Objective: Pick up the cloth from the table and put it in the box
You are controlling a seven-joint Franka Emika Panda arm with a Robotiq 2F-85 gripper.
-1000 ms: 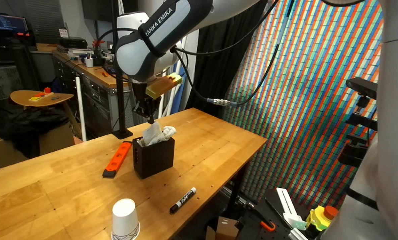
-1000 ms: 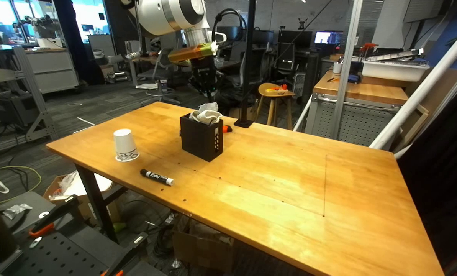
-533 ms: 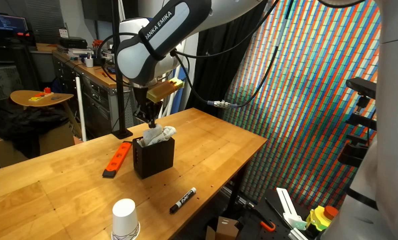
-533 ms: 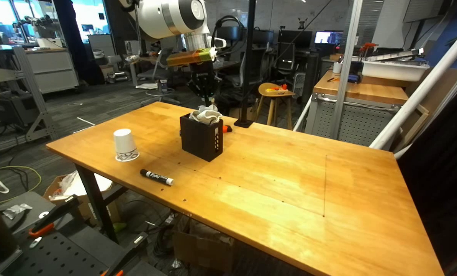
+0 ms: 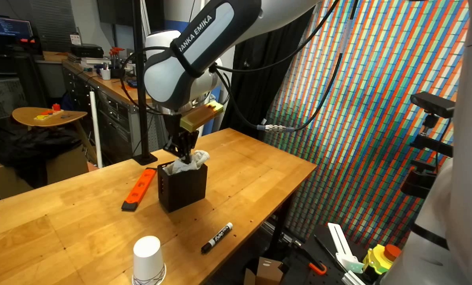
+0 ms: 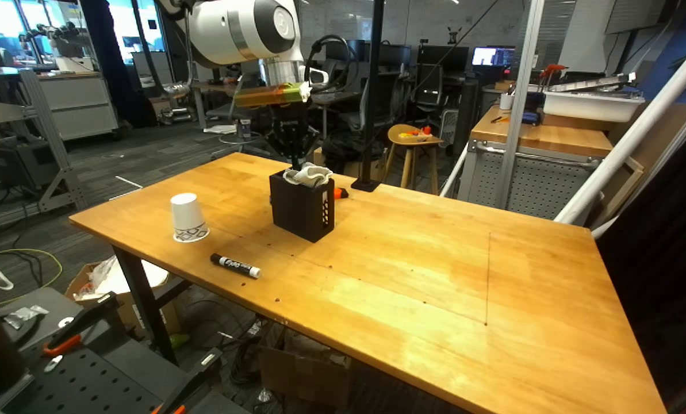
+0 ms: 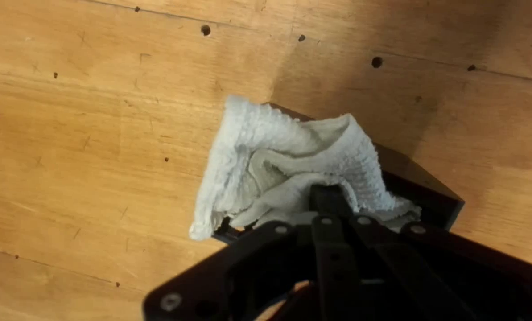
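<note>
The white cloth [image 5: 197, 160] sits in the black box [image 5: 186, 188] on the worktop [image 5: 251, 166], some folds rising above the rim. The gripper [image 7: 330, 196] stands narrow, its fingers together, and touches the cloth from above. In an exterior view, the paper cup [image 5: 148, 257] (it is upside down) stands at seven o'clock of the box, the marker [image 5: 217, 238] lies at five.

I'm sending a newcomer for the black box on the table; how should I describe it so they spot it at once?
Start at the large wooden table and find the flat orange tool lying on it. The box stands beside that tool. Unlike the white cup and the marker, it is a black container with white cloth bulging from its top.
</note>
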